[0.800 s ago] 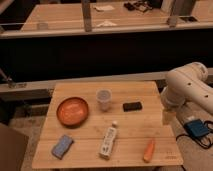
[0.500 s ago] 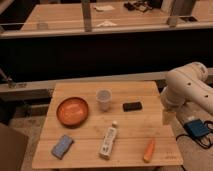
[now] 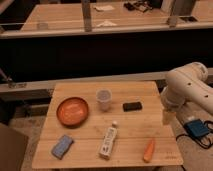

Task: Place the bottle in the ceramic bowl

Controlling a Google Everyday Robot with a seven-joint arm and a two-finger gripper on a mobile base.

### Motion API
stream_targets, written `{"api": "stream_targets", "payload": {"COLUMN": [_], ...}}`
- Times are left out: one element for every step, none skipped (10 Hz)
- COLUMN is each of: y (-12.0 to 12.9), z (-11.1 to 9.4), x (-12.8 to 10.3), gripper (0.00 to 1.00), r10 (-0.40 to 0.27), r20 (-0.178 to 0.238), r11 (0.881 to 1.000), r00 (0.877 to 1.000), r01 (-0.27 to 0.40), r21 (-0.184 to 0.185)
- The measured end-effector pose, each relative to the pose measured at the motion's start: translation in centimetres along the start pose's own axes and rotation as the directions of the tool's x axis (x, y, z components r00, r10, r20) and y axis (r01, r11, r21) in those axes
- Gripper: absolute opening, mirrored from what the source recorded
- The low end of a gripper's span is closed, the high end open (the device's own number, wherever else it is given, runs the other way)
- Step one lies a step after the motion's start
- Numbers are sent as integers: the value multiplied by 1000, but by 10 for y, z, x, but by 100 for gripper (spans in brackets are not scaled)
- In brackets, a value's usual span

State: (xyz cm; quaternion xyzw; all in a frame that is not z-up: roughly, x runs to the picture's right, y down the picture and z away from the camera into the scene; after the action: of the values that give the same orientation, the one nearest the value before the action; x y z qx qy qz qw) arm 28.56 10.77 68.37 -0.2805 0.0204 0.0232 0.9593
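Beside the bench point(image 3: 135, 125) right edge, my hand point(image 3: 168, 118) hangs open, holding nothing | bottle point(image 3: 108, 141) lies flat, front-centre | ceramic bowl point(image 3: 72, 110) sits left, apart from bottle

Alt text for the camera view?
A white bottle lies on the wooden table, right of and nearer than the orange ceramic bowl. The robot's gripper hangs open and empty at the table's right edge, away from both.

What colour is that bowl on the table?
The bowl is orange-red, darker at the rim, in the camera view. The claw hangs beside the table's edge.
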Motion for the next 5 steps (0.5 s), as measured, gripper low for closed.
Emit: {"api": "stream_targets", "payload": {"y": [0, 0, 0, 1, 5], "z": [0, 0, 0, 1, 3], "x": [0, 0, 0, -1, -6], "gripper": [80, 80, 80, 80, 80], "r10": [0, 0, 0, -2, -19], "r20": [0, 0, 0, -1, -4], "r11": [1000, 1000, 1000, 1000, 1000], "r00": [1000, 1000, 1000, 1000, 1000], "r01": [0, 0, 0, 2, 19], "r21": [0, 0, 0, -1, -3]}}
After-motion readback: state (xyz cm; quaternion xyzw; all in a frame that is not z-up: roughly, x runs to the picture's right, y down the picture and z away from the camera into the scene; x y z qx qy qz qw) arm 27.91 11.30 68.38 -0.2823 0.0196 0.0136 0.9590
